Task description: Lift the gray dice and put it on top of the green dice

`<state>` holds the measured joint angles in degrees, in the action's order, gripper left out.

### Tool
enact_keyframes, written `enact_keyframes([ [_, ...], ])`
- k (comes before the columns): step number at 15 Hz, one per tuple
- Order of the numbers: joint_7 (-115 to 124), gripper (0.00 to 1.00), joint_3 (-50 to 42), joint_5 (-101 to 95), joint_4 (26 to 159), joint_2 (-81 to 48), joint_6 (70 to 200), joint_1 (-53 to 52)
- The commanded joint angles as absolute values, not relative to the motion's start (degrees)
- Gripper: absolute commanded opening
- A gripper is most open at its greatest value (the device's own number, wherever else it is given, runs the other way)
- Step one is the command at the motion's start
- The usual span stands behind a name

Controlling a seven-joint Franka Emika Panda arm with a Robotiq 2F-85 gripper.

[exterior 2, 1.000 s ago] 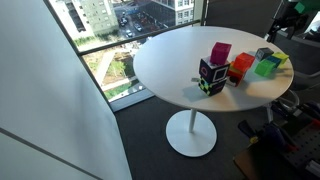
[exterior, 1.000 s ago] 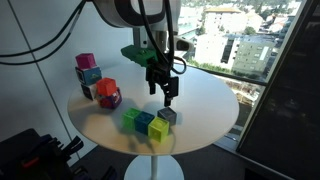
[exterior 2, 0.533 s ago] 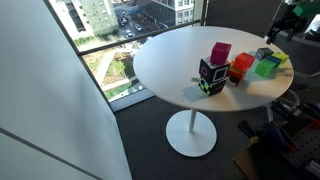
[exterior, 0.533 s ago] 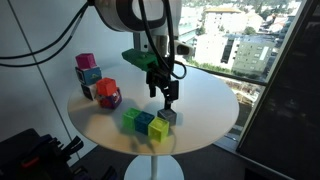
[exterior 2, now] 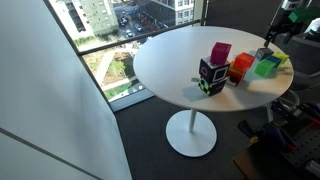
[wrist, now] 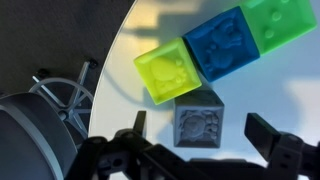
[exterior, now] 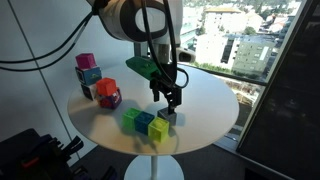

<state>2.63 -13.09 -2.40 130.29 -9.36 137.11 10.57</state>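
Reaching down from overhead over the round white surface (exterior: 205, 95), with the wrist pointing almost straight down. Hovering the gripper (exterior: 171, 101) released, jaws spread wide, directly above the gray dice (wrist: 198, 122) and gripping nothing. Locating that dice on the surface, just beside the yellow cube (wrist: 170, 72). Finding the green dice (wrist: 285, 20) at the far end of the same row, past the blue cube (wrist: 225, 42).

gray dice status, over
Gripper open, just above gray dice. On table, ungripped. Yellow cube right beside it; green dice beyond blue cube.
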Motion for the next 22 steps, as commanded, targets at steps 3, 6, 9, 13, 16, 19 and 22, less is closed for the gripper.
enact_keyframes([
  [3, 3.8, 1.0, -13.0, -2.9, 129.2, -11.8, 139.9, 11.0],
  [6, 3.6, 1.0, -13.0, -2.7, 128.9, -12.6, 140.9, 11.0],
  [9, 3.6, 1.0, -13.0, -2.7, 128.4, -13.5, 141.6, 10.9],
  [13, 3.6, 1.0, -12.9, -2.6, 127.9, -14.6, 142.5, 10.9],
  [16, 3.5, 1.0, -12.9, -2.5, 127.7, -15.4, 143.1, 10.9],
  [19, 3.2, 1.0, -12.8, -2.2, 127.6, -16.0, 143.5, 11.0],
  [22, 3.0, 1.0, -12.8, -2.1, 127.5, -16.3, 143.7, 11.0],
])
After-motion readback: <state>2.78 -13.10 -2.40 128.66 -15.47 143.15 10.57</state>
